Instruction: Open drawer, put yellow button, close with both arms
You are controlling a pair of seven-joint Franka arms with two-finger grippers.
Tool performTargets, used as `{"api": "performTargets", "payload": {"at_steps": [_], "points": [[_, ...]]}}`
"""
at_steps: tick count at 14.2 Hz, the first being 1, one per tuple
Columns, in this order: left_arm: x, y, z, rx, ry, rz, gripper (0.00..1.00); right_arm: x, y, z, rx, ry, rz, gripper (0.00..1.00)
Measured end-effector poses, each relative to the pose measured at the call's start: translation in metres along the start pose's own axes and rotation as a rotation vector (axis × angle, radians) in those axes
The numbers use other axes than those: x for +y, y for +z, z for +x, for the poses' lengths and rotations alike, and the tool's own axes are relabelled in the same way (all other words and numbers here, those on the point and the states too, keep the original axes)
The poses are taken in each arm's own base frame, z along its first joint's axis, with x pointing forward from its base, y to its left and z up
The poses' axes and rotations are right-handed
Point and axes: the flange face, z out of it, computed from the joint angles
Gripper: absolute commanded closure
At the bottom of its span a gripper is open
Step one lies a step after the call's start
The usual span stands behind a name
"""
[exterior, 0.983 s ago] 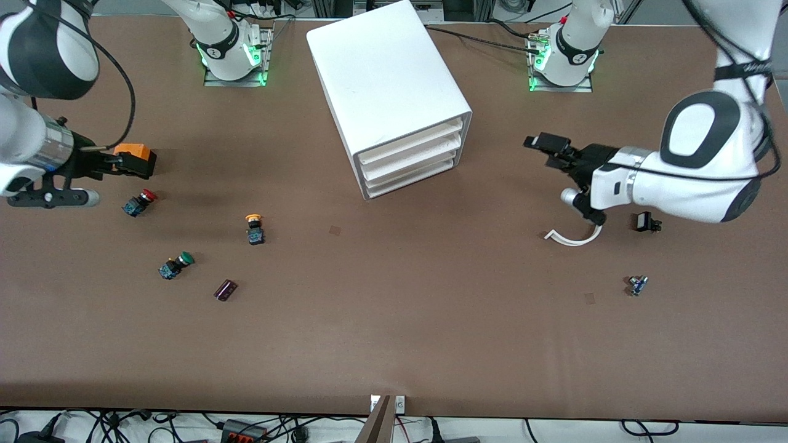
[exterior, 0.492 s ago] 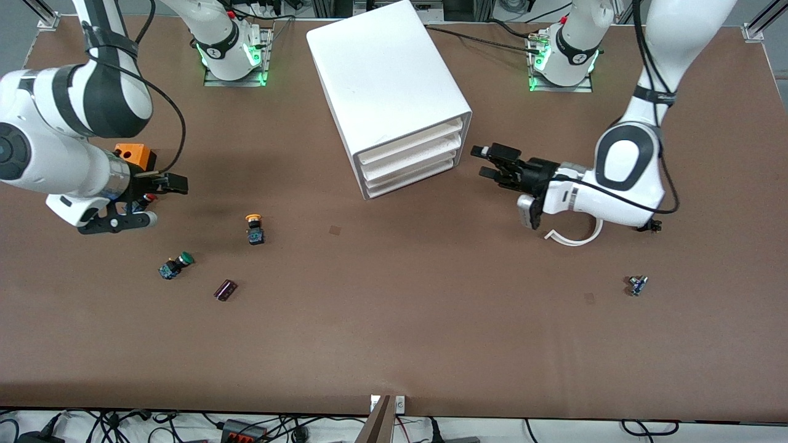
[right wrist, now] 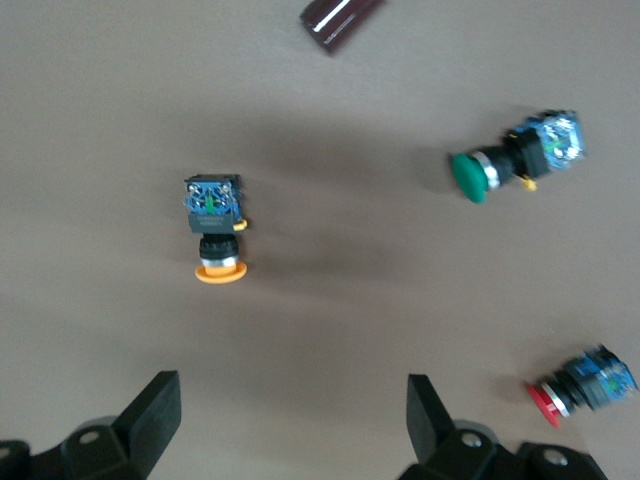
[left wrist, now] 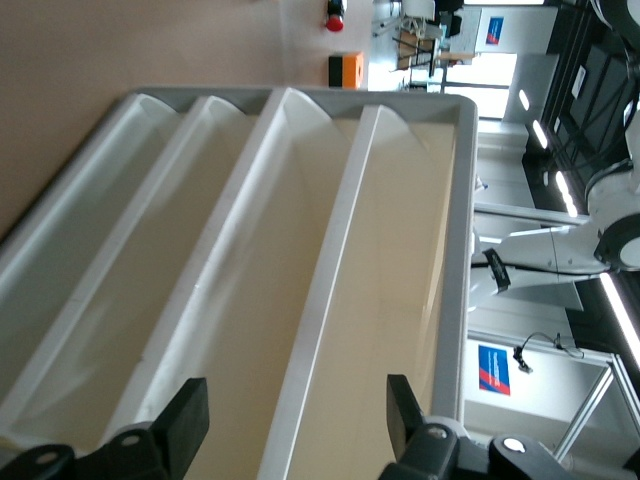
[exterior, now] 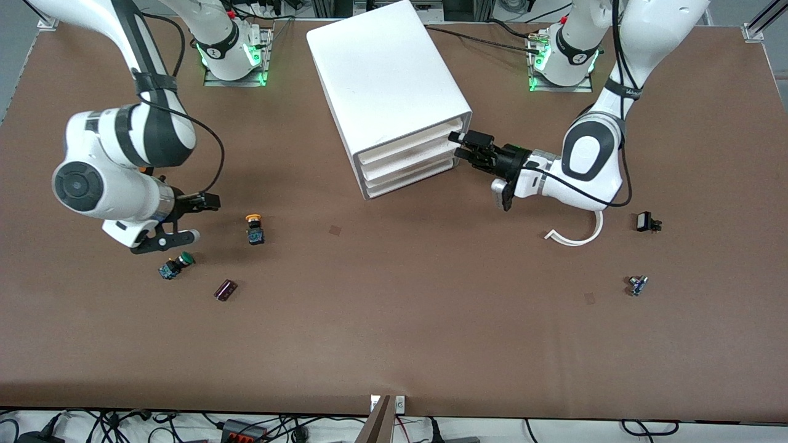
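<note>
**Both arms have moved in: one to the drawer, one toward the button**

Compared with a second ago, the left gripper (exterior: 458, 144) has travelled from over the bare desk (exterior: 394, 320) to the front of the cabinet (exterior: 388, 80). Its fingers (left wrist: 190, 415) are spread apart around the edge of the top drawer (exterior: 409, 140), which is not yet pulled out. The right gripper (exterior: 206, 203) has also come closer and is released, holding nothing, over the desk just beside the yellow button (exterior: 254, 227). The button lies on the desk toward the right arm's end. Probably the opening pull comes next.
</note>
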Motion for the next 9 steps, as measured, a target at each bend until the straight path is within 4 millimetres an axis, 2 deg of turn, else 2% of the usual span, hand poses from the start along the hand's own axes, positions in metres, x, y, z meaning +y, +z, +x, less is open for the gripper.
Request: {"api": "performTargets", "payload": {"at_steps": [3,7,9], "points": [[0.001,0.019,-0.002,-0.03,0.052,-0.001,0.41,-0.017,0.034,0.015,0.013,-0.029,-0.007,0.0],[-0.007,0.023,-0.003,-0.036,0.071,-0.008,0.74,-0.025,0.074,0.031,0.027,-0.041,-0.009,0.0],[-0.012,0.025,-0.003,-0.037,0.066,-0.012,0.87,-0.026,0.088,0.036,0.029,-0.042,-0.009,0.0]]}}
